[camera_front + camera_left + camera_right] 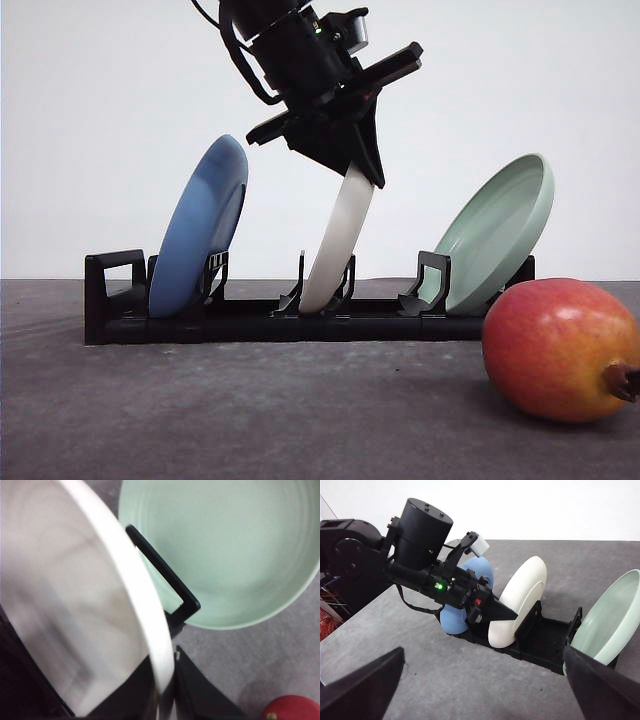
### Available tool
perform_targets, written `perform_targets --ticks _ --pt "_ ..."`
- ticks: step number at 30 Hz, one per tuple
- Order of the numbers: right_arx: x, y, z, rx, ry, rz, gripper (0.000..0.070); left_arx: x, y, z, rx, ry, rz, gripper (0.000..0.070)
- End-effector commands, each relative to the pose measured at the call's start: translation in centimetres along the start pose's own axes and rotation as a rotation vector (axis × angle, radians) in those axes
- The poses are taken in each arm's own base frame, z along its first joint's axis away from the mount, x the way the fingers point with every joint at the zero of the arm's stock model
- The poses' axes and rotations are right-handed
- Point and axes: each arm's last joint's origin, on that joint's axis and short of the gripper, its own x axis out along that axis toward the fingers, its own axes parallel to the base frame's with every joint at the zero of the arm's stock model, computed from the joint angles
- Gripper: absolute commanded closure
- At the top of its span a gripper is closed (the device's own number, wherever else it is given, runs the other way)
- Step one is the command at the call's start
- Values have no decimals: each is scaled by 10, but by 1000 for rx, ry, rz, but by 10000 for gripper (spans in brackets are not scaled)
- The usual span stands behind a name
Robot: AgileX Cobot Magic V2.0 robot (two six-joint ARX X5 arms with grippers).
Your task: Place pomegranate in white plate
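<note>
1. At the middle slot of the rack [250,318], the left gripper [362,172] is clamped on the top rim of the white plate [337,250], one finger on each face.
2. That plate stands on edge in the rack, leaning right, its long axis running up toward the gripper, between the blue plate [200,230] and the green plate [497,232].
3. The right gripper [480,690] hangs back from the rack with its fingers spread wide and nothing between them.
4. The pomegranate [560,348] lies on the table [250,420] in front of the rack's right end, near the green plate, its long axis level and its brown crown pointing right.
5. I judge the step in hand is pulling the plate out of the rack; next it needs lifting clear of the slot and laying flat on the table, before the fruit is fetched.
</note>
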Motion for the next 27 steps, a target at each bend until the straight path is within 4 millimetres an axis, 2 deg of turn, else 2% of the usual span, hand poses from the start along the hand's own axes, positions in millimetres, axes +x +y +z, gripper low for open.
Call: perform_targets --ticks 1,8,13,17,23,27 --pt "-2 2 5 -4 -16 3 51 2 -7 7 13 -22 -19 700" --pt "-2 2 5 -4 -16 3 51 -20 -14 15 25 -80 -29 700" --pt "-2 2 5 -5 -16 3 51 -57 -26 23 31 -159 -40 700" --pt "-2 2 5 -4 -16 3 51 -98 -40 23 26 -213 -75 700" --pt "-2 2 5 -4 -16 3 51 -160 -68 3 101 -174 -134 700" --pt "-2 2 5 -4 -16 3 51 -187 -87 -20 177 -94 -124 700"
